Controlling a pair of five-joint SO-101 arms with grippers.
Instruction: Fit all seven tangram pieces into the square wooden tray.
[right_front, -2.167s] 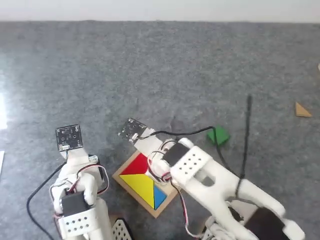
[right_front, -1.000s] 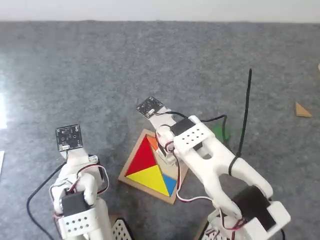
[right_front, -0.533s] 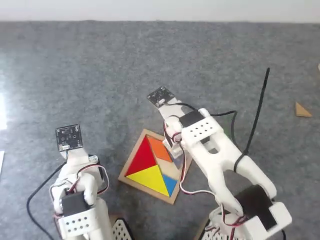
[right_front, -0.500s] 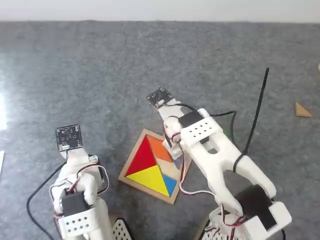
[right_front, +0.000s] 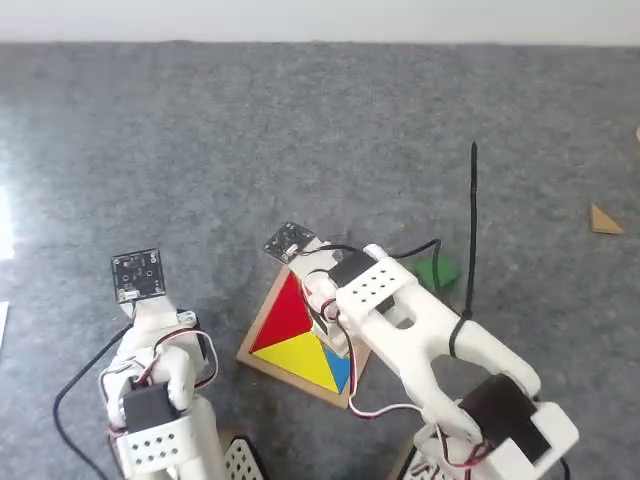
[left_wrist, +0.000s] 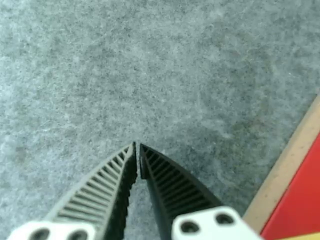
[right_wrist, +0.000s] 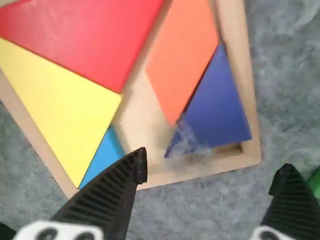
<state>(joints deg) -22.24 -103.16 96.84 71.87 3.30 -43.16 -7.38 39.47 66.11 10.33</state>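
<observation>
Square wooden tray (right_front: 288, 378) lies on the grey felted table (right_front: 300, 130), turned corner-on, in front of both arm bases; right gripper (right_wrist: 212, 167) hangs directly above its right part, fingers spread wide, holding nothing.

In the right wrist view one fingertip sits over the light blue triangle (right_wrist: 102, 157) near the tray rim (right_wrist: 231, 60), the other out past the rim over the table. Seated in the tray: red triangle (right_wrist: 85, 35), yellow triangle (right_wrist: 55, 110), orange parallelogram (right_wrist: 182, 55); dark blue triangle (right_wrist: 217, 110) lies askew, a corner up over the rim; a strip of bare tray floor shows between the yellow and the orange. Green piece (right_front: 437, 272) lies on the table just beside the tray, partly behind the right arm.

Against half a second ago: right wrist has swung back leftward and nearer, now covering the orange piece in the high view; tray has not shifted; left arm unchanged.

Right arm stretches from its base diagonally over the tray. Left arm stays folded at its base; left gripper (left_wrist: 137, 147) points down at the table with fingers pressed together, empty, tray edge just beside it.
</observation>
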